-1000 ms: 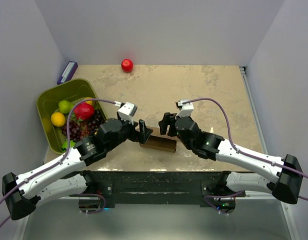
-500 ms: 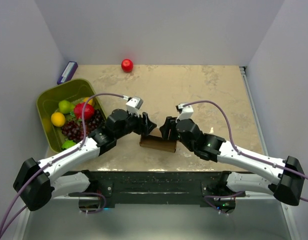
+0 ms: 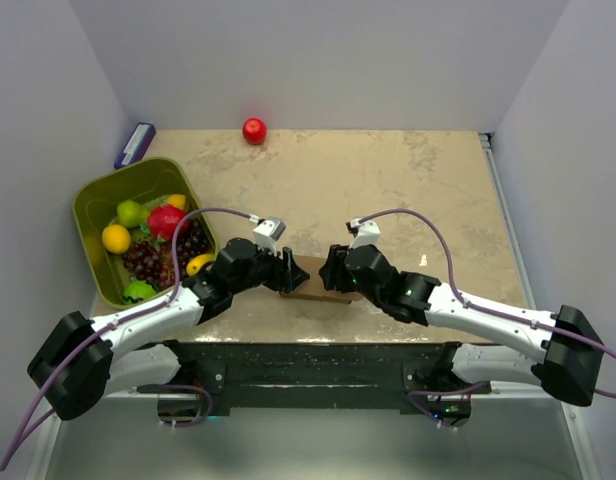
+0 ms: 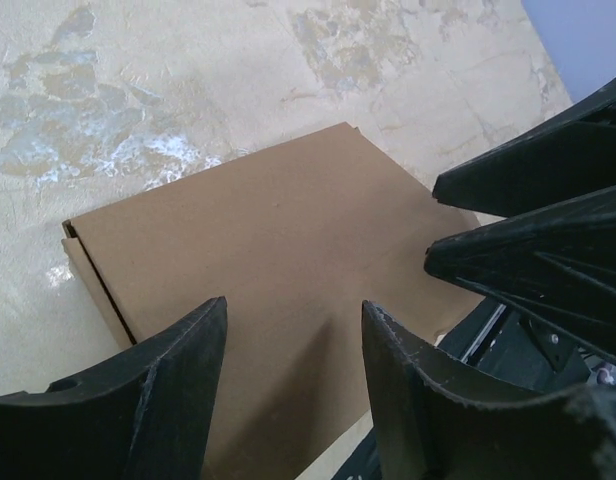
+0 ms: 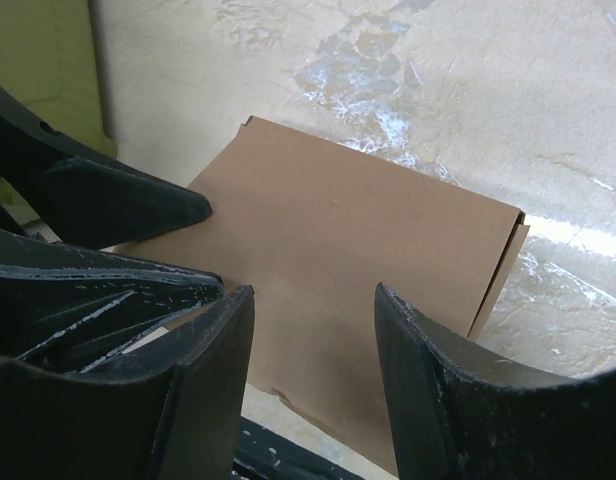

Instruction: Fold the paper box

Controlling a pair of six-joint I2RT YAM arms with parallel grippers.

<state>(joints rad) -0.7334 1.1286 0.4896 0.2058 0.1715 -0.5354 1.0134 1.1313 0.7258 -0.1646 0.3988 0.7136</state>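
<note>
**A:** Where's the box?

**B:** The box (image 3: 313,281) stands on the table (image 3: 408,180), close to its near edge, with a tool at each end. Its lid is folded almost shut. Both wrist views show a narrow gap along one short side.

**A:** And the tools?

**B:** The left tool (image 4: 293,305) is spread wide just above the brown panel and holds nothing. The right tool (image 5: 313,292) is the same, wide and empty, facing it from the other end. Their tips are very near each other.

**A:** So what's the step?

**B:** I think it is pushing the box's lid down to close it. I'd have one tool pin its end down flat. The other would press the lid down at the other end, slowly.

**A:** Risks?

**B:** The card is thin, so a hard pinch will crease it. A sideways push could send it off the near edge. And with the tools this close they could knock together, so move one at a time.
</note>
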